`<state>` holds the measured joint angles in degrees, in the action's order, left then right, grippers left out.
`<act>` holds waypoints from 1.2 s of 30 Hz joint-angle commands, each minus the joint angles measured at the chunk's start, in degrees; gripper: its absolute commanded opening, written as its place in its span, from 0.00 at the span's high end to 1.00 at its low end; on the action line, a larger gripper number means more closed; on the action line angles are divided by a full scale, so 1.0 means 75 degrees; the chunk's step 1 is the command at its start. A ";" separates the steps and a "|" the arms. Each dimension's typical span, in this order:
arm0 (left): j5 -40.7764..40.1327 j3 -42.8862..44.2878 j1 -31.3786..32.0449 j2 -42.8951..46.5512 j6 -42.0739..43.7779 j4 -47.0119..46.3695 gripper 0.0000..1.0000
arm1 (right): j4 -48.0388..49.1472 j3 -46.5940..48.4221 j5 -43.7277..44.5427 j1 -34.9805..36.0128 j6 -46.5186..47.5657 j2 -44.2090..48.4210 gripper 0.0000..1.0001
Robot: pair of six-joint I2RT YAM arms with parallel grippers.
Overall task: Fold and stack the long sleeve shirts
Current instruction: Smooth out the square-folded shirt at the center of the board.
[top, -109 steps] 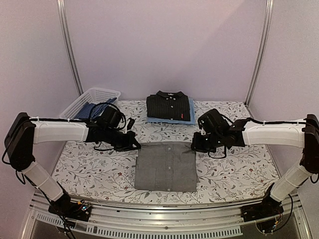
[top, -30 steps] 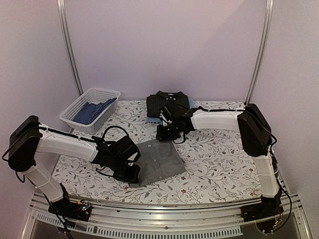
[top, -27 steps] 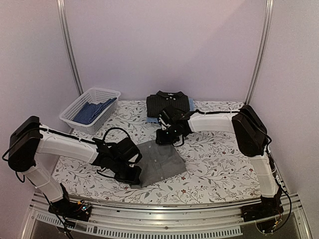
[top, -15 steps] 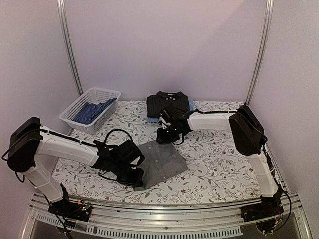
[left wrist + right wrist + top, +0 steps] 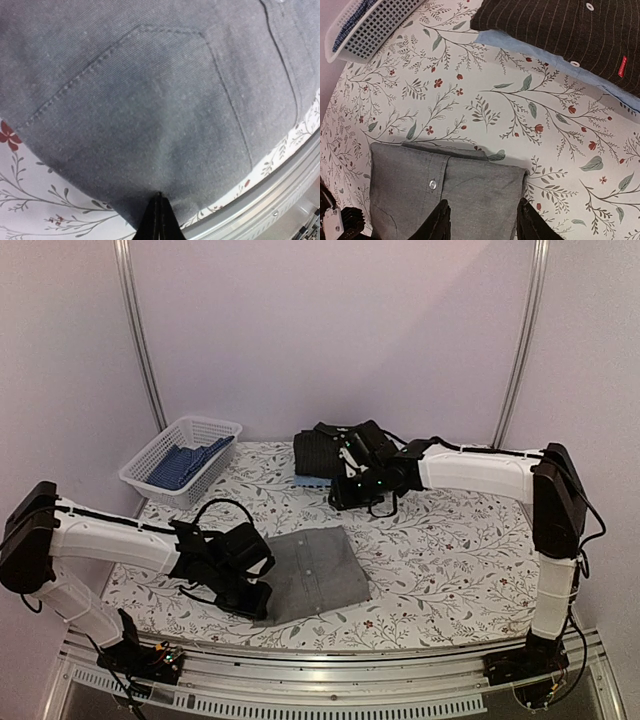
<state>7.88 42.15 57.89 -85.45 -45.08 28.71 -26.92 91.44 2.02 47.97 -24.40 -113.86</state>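
Note:
The mid-grey shirt (image 5: 315, 575) lies folded on the near middle of the table and fills the left wrist view (image 5: 150, 100). My left gripper (image 5: 257, 600) is at its near left edge, its jaws shut on the cloth (image 5: 160, 200). My right gripper (image 5: 345, 497) is open and empty, raised behind the grey shirt; in the right wrist view it (image 5: 482, 222) hovers over the shirt's far end (image 5: 445, 195). The black shirt (image 5: 325, 450) with pale buttons and a red tag (image 5: 621, 66) lies folded on the light blue shirt (image 5: 545, 57) at the back.
A white lattice basket (image 5: 150, 455) holding blue cloth stands at the back left, also seen in the right wrist view (image 5: 370, 25). The table's metal front rail (image 5: 330, 670) runs just near of the grey shirt.
My right gripper has let go of the grey shirt's far corner and pulled back and right, toward the black shirt. The grey shirt has turned and settled flat. My left gripper still holds its near edge.

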 commanded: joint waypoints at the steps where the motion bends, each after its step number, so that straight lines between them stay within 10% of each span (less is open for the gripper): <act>1: 0.0081 0.0177 0.0017 0.0582 0.0216 0.0494 0.99 | 0.0101 -0.0247 -0.0048 0.0512 -0.0148 0.0137 0.56; 19: 0.0935 -0.0789 0.0387 0.0015 -0.0059 -0.0259 1.00 | 0.0411 0.0559 -0.0677 0.0713 -0.0487 -0.2291 0.59; 36: 0.0393 0.1274 -0.0345 -0.1424 0.1278 0.0157 1.00 | 0.0838 -0.1754 0.0111 -0.0080 -0.1097 0.0166 0.54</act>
<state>13.91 48.49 57.17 -94.72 -38.96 26.26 -17.61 78.19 -0.08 47.24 -33.23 -117.45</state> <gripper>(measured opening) 0.003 0.453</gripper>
